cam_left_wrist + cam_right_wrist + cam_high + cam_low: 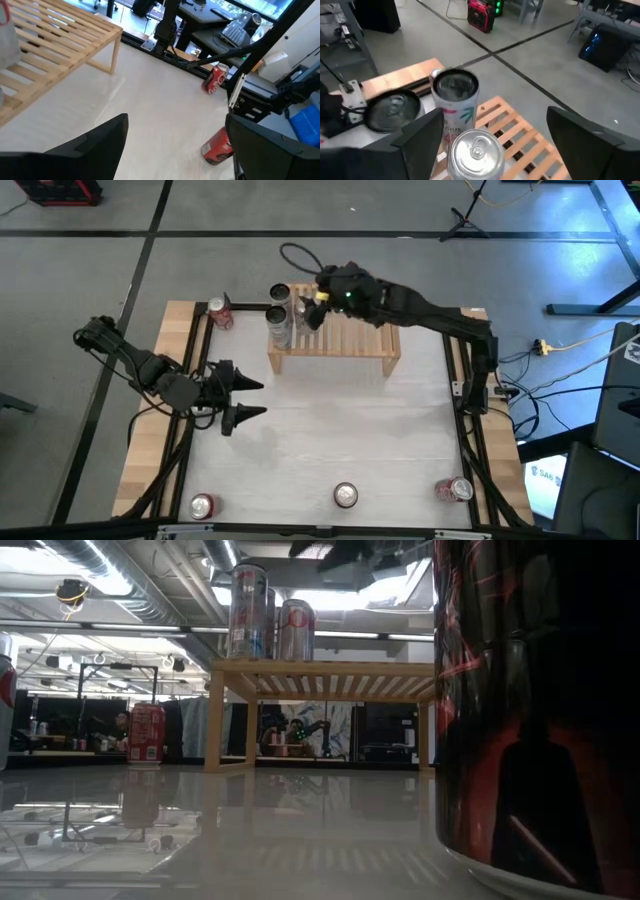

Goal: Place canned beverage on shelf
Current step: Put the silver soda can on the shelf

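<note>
Near the table's far edge: pale slatted shelf, long side parallel to that edge. On the shelf's left end, three upright cans grouped close: tall pale can, silver can, dark-topped can. Hard to tell whether they touch.

Above the shelf's left half: right gripper, fingers spread wide, pinching nothing, silver can just below and between them in the right wrist view. Finger bases cut off there.

Toward the left edge, well apart from the shelf: left gripper, fingers spread, empty, over bare surface.

At the far left corner, off the shelf: upright red can. Along the near edge: three more cans, left, middle, right. Labels unreadable from above.

Filling the low view's right side: dark can, cut off at top and side, hiding the shelf's right end.
</note>
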You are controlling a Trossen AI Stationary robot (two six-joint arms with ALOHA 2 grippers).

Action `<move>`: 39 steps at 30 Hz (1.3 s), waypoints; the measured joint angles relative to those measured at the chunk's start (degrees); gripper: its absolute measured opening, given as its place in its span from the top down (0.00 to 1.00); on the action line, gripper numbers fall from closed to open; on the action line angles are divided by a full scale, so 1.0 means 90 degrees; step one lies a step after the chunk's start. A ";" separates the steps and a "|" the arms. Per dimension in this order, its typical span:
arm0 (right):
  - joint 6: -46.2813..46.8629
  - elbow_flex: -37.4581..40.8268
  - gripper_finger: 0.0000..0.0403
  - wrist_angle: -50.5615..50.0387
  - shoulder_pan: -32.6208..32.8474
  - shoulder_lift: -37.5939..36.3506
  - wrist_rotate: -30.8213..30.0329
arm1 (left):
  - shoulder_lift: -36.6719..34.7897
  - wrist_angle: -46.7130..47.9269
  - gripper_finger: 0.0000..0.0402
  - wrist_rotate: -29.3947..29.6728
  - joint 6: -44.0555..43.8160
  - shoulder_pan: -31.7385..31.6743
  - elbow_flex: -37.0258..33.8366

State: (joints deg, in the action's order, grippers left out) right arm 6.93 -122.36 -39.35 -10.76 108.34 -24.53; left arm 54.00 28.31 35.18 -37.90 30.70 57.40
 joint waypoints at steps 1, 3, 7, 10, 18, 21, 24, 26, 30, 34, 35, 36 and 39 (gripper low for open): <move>-0.0019 -0.0223 0.15 -0.0262 0.0053 -0.0005 -0.0005 | 0.0000 0.0060 0.18 -0.0035 0.0059 -0.0031 0.0082; -0.0039 -0.0596 0.15 -0.0880 0.0207 -0.0031 0.0006 | -0.0002 0.0310 0.18 -0.0159 0.0088 -0.0076 0.0291; 0.0009 -0.1226 0.15 -0.1831 0.0610 -0.0112 0.0667 | 0.0005 0.1526 0.18 -0.0255 0.0070 -0.0132 0.0961; 0.0006 -0.1388 0.15 -0.2164 0.0963 -0.0331 0.0799 | 0.0001 0.2786 0.18 -0.0292 -0.0302 -0.0132 0.1624; 0.0018 -0.1103 0.15 -0.2500 0.2099 -0.0652 0.0804 | 0.0238 0.5944 0.18 -0.1273 -0.2035 -0.0132 0.2634; 0.0025 -0.0936 0.15 -0.2505 0.2537 -0.0668 0.0860 | 0.0300 0.6723 0.18 -0.1727 -0.2656 -0.0132 0.2579; 0.0220 -0.0644 0.15 -0.2515 0.2902 -0.0671 0.0858 | 0.0345 0.6820 0.18 -0.2136 -0.3082 -0.0132 0.2436; 0.0454 -0.0440 0.15 -0.2513 0.3090 -0.0664 0.0823 | 0.0345 0.6844 0.18 -0.2363 -0.3387 -0.0132 0.2312; 0.0920 0.0076 0.15 -0.2451 0.3311 -0.0664 0.0609 | 0.0261 0.6843 0.18 -0.2838 -0.4015 -0.0130 0.1676; 0.1163 0.0487 0.15 -0.2270 0.3331 -0.0670 0.0507 | 0.0126 0.6873 0.18 -0.3218 -0.4842 -0.0224 0.0798; 0.1189 0.0592 0.15 -0.2194 0.3323 -0.0712 0.0506 | 0.0126 0.6873 0.18 -0.3323 -0.4948 -0.0282 0.0589; 0.1195 0.0703 0.15 -0.2151 0.3320 -0.0736 0.0507 | 0.0126 0.6858 0.18 -0.3389 -0.5013 -0.0337 0.0389; 0.1201 0.0917 0.15 -0.2069 0.3317 -0.0745 0.0404 | 0.0129 0.6860 0.18 -0.3515 -0.5098 -0.0501 -0.0045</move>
State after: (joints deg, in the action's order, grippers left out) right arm 17.74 -114.11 -57.97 19.09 101.64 -20.90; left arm 55.16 90.05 3.55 -83.78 26.19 56.99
